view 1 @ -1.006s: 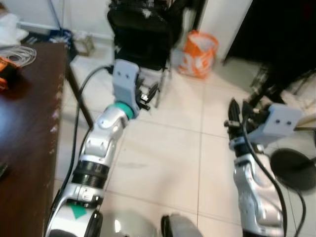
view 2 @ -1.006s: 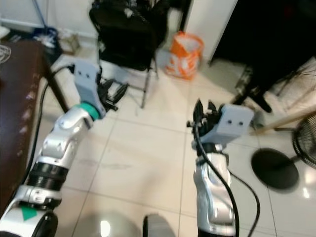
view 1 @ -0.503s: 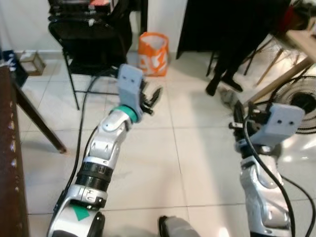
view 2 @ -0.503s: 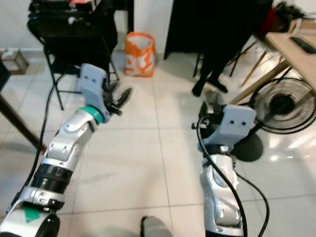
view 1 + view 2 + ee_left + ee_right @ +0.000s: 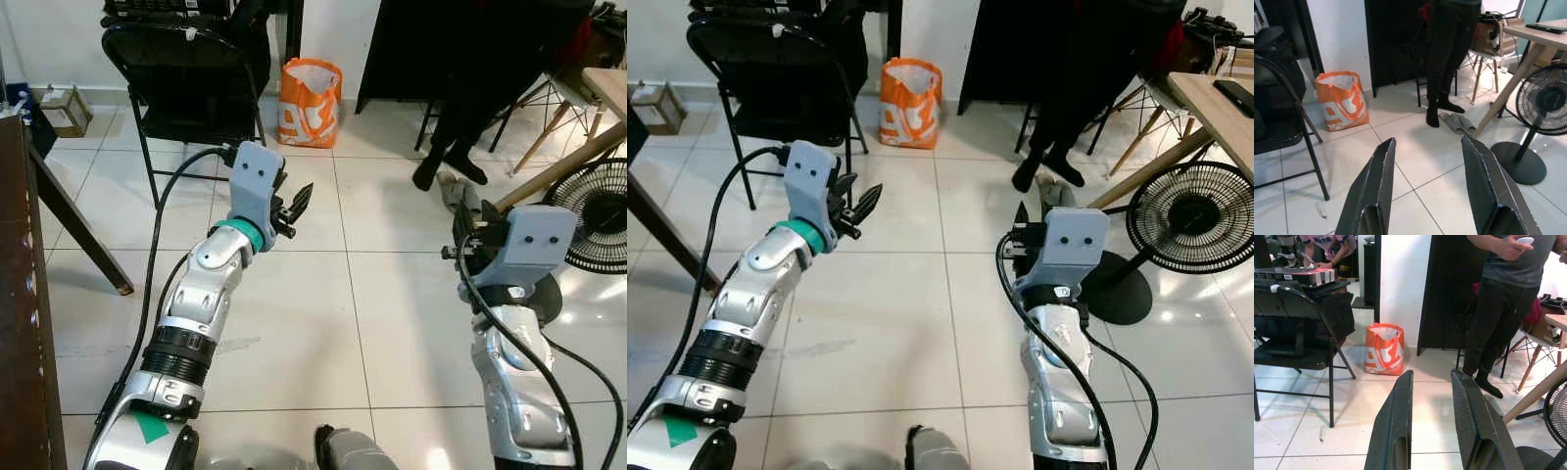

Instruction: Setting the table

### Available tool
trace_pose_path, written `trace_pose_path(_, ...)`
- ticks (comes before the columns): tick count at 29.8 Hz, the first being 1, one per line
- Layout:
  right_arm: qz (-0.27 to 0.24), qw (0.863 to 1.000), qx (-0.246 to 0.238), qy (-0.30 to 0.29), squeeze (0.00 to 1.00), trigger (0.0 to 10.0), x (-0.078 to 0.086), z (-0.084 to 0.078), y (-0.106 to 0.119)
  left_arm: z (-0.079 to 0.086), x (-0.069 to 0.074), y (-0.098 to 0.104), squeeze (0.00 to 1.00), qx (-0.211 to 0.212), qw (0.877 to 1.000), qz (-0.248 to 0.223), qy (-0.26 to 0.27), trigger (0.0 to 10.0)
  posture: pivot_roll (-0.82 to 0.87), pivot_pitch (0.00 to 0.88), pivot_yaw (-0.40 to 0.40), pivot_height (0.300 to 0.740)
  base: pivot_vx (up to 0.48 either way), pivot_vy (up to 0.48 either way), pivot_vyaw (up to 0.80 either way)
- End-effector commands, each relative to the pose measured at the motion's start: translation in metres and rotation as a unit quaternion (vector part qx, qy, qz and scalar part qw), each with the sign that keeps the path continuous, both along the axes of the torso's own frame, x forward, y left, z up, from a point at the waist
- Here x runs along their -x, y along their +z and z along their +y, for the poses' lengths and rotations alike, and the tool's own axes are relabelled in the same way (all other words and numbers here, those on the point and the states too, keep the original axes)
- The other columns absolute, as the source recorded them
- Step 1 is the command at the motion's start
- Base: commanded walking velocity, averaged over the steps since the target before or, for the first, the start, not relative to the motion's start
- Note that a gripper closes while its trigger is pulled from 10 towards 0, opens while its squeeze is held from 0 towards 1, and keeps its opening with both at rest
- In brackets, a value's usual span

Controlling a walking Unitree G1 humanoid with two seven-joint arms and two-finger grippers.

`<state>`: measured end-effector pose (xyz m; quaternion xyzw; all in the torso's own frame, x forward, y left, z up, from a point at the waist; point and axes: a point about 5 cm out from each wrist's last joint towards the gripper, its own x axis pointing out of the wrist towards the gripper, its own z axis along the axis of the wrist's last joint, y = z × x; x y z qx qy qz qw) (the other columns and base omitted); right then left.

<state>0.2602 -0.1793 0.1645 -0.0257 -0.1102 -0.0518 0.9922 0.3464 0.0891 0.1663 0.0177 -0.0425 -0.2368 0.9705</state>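
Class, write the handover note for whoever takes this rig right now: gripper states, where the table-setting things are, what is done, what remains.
Left gripper: open, empty, raised over bare floor tiles.
Right gripper: open, empty, also held out above the tiles.
Ahead: black folding chair, orange bag, floor fan, a person standing by a light wooden table. Dark table edge on the robot's left.
No dishes or cutlery in sight.
Done: nothing placed.
Left: find tableware, carry it to the table.

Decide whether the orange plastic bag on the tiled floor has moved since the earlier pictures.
No. The orange plastic bag still stands just right of the black folding chair; only the camera turned.
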Motion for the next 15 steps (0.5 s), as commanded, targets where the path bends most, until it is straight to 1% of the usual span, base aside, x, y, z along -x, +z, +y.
trace_pose_path(1,0.009,1.000,-0.003,-0.007,0.00,10.0,0.0011,-0.0032,-0.0040,-0.0006,-0.0002,-0.0019,0.00,0.002,1.000,0.000,0.002,10.0,-0.01,0.000,0.026,0.740,0.401,0.000,0.00)
trace_pose_path(9,0.010,1.000,-0.006,-0.012,0.00,10.0,0.0014,-0.0050,-0.0056,0.0043,-0.0051,-0.0005,0.00,0.001,1.000,-0.005,0.019,10.0,-0.01,0.000,0.026,0.740,0.443,0.000,0.00)
trace_pose_path(15,0.009,1.000,-0.006,-0.013,0.00,10.0,0.0011,-0.0058,-0.0054,0.0049,-0.0056,-0.0003,0.00,0.001,1.000,-0.006,0.020,10.0,-0.01,0.000,0.023,0.740,0.439,0.000,0.00)
